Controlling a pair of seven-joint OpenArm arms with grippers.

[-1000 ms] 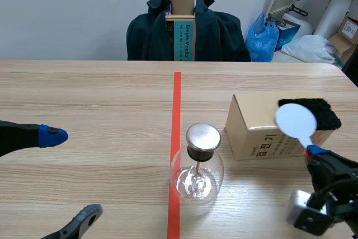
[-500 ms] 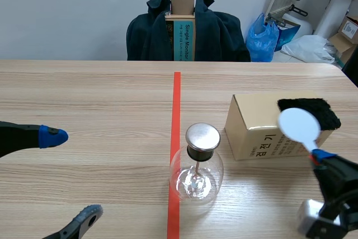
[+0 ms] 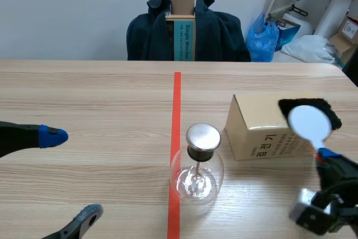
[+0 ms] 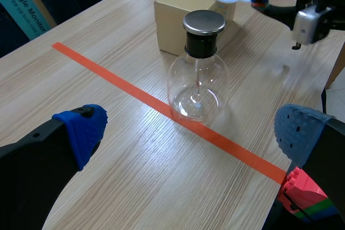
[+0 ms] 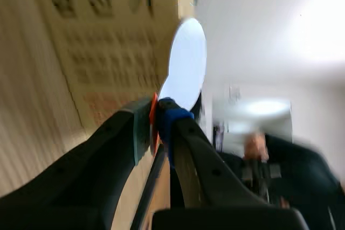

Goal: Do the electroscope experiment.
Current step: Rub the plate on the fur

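Gripping hand (right) (image 3: 323, 154): clenched on the short stem of a white disc paddle (image 3: 309, 122); it is seen low at the near right corner of the worktop (image 3: 84, 93), with the disc raised above the fingertips.
White disc paddle: held clear of the worktop, its round face lying in front of the right end of the cardboard box (image 3: 254, 130) in the scene view; it is kept apart from the electroscope's cap.
Electroscope (image 3: 197, 166): a clear round glass flask with a black neck and a flat metal cap, a thin rod visible inside; it is stood upright on the orange-red tape line (image 3: 177, 99), at mid-width and toward the near edge.
Cardboard box: laid toward the right edge, just beside the flask but not touching it; a black fuzzy cloth (image 3: 331, 111) is draped over its far right end.
Left hand (image 3: 71, 175): released, the blue-padded fingers spread wide with nothing between them; it is placed at the near left corner, well apart from the flask.
Background: a chair draped with a dark jacket (image 3: 151, 37) beyond the far edge; a blue plastic bag (image 3: 263, 40) beside it.
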